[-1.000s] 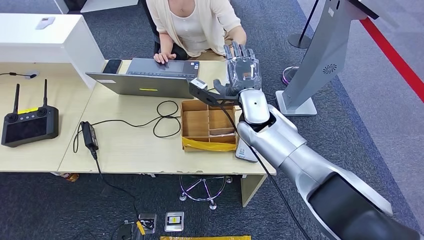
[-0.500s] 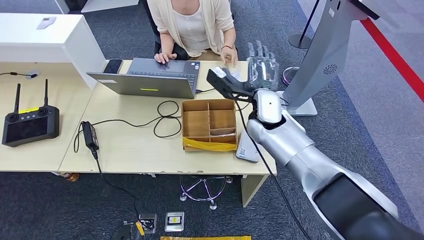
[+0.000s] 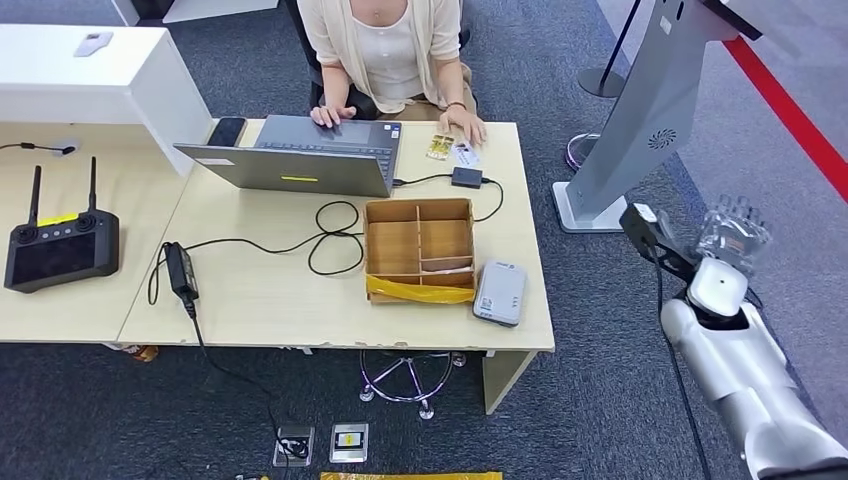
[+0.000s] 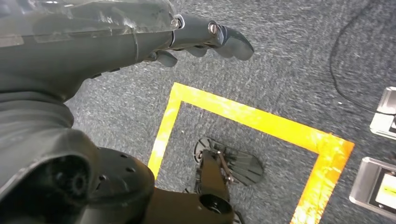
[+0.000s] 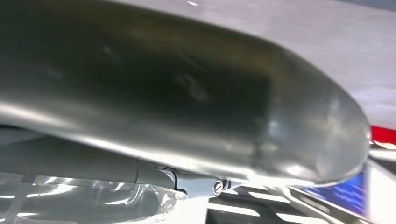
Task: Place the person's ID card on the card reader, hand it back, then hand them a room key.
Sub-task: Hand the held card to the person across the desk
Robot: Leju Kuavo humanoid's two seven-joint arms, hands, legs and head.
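- Head view: right hand [image 3: 735, 232] was off the table's [image 3: 260, 300] side, empty, fingers apart.
- Left hand [image 4: 140, 37] hung over carpet, holding nothing, fingers loosely extended.
- Cards [image 3: 452, 150] lay under the person's hand [image 3: 466, 127]; card reader [image 3: 500, 292] sat beside the cardboard box [image 3: 418, 248].

The right hand [image 3: 733, 228] is too blurred to show its grip, and the cards [image 3: 452, 150] by the person's hand [image 3: 466, 128] are too small to read.

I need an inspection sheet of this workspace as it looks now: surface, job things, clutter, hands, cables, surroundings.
Surface: wooden desk.
Job's things: grey card reader beside the cardboard tray; cards under the person's hand.
Clutter: laptop, phone, remote controller.
Hands: right hand off the desk, holding nothing seen; left hand hangs over the floor.
Cables: looped black cable, power adapter.
Surroundings: grey kiosk stand, carpet.
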